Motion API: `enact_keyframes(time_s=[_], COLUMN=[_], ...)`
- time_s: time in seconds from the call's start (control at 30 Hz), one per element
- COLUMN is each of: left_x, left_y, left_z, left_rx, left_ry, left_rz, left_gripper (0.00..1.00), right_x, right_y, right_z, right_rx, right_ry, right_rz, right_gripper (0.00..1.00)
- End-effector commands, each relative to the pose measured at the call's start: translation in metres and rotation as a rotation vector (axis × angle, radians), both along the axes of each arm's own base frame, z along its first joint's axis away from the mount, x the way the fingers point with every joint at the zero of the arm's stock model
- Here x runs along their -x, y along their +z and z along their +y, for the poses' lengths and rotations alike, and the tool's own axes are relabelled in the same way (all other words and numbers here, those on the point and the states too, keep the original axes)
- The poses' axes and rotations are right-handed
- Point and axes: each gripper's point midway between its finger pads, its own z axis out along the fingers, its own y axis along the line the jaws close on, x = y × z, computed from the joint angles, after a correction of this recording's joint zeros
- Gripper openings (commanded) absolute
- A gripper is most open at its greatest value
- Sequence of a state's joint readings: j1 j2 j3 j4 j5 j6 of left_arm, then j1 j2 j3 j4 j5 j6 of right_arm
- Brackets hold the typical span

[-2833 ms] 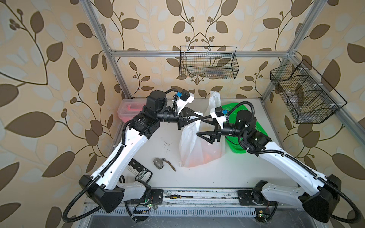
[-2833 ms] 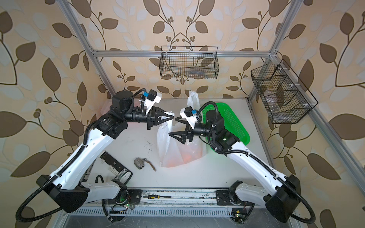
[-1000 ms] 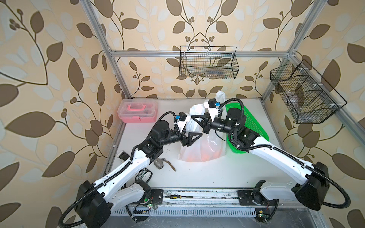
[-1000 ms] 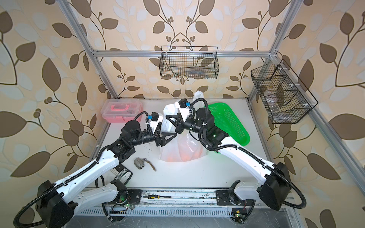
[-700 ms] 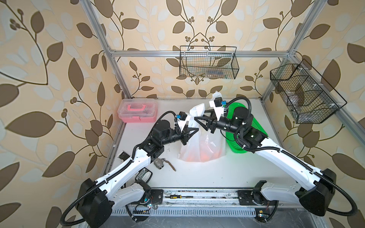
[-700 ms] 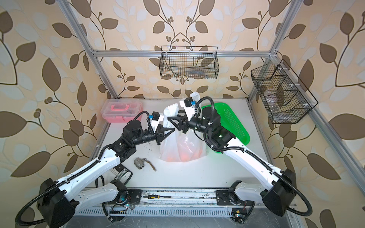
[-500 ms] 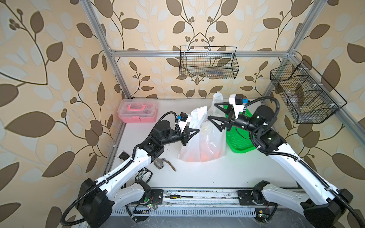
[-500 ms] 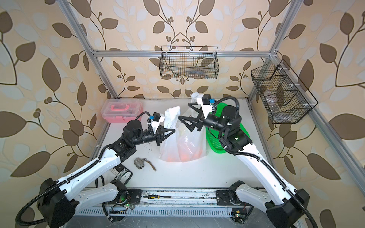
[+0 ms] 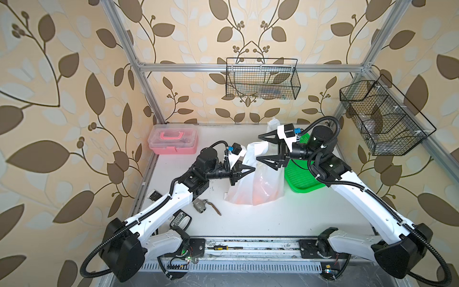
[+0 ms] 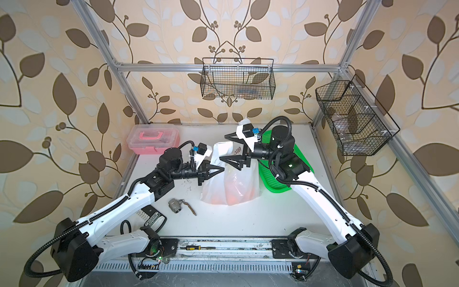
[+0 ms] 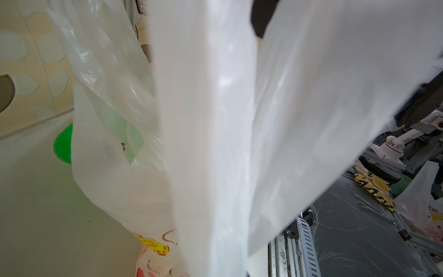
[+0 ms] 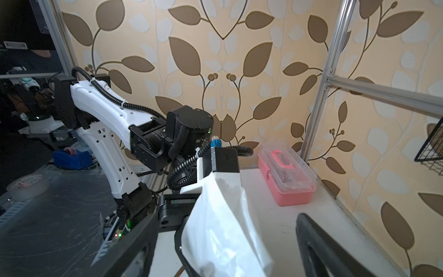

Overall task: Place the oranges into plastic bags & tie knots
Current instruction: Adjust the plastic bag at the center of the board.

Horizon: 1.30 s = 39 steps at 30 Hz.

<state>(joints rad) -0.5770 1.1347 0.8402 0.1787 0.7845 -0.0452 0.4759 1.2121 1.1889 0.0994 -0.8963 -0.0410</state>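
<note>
Nearest, on the rail at the front edge of the bench (image 9: 260,223), a small screwdriver (image 9: 216,247). Just beyond, left of centre, a metal fitting (image 9: 200,205) with a brown lever, lying flat and apart from everything else.

Further in, mid-bench, the plastic bag (image 9: 258,188), resting on its base, translucent white, bulging low. Inside it, at the bottom, the oranges (image 9: 259,198), seen in both top views only as an orange glow through the film; number impossible to tell.

At the bag's upper left edge, the left gripper (image 9: 251,169), clenched on a fold of the film, one handle strip rising just above it. Close up in the left wrist view, the plastic bag (image 11: 211,120) hanging right across the lens, yellow and red print low down.

A little further back and higher, the right gripper (image 9: 258,147), released, jaws spread wide, grasping nothing. Between them in both top views, a strip of the bag; touching or not, cannot tell. Behind that gripper, the bag's other handle (image 9: 272,125), upright, apart from the first, untied.

Right of the bag, just beside it, a green basket (image 9: 300,179). Back left, near the wall, a pink box (image 9: 173,143) with a clear lid. Farthest, a black wire basket (image 9: 262,79) on the back wall, a second wire basket (image 9: 385,119) on the right wall.
</note>
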Motion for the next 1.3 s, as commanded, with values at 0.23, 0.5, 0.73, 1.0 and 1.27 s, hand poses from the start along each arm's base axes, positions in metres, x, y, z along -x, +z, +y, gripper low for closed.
enact_keyframes(time_s=[0.23, 0.5, 0.73, 1.0, 1.27], left_x=[0.001, -0.017, -0.015, -0.005, -0.017], left_y=[0.010, -0.030, 0.016, 0.090, 0.117], left_z=[-0.002, 0.007, 0.040, 0.042, 0.010], left_rx=[0.011, -0.042, -0.021, 0.012, 0.072], left_ry=[-0.012, 0.098, 0.242, 0.214, 0.069], left_rz=[-0.049, 0.006, -0.127, -0.279, -0.310], left_gripper=[0.09, 0.40, 0.84, 0.99, 0.96], right_x=[0.009, -0.001, -0.012, -0.014, -0.012], right_y=[0.025, 0.055, 0.040, 0.029, 0.030], right_z=[-0.001, -0.011, -0.010, 0.002, 0.008], right_rx=[-0.029, -0.080, -0.036, -0.017, -0.022], right_ry=[0.027, -0.093, -0.132, -0.109, -0.101], right_rz=[-0.078, -0.070, -0.024, 0.003, 0.008], right_gripper=[0.00, 0.00, 0.00, 0.00, 0.00])
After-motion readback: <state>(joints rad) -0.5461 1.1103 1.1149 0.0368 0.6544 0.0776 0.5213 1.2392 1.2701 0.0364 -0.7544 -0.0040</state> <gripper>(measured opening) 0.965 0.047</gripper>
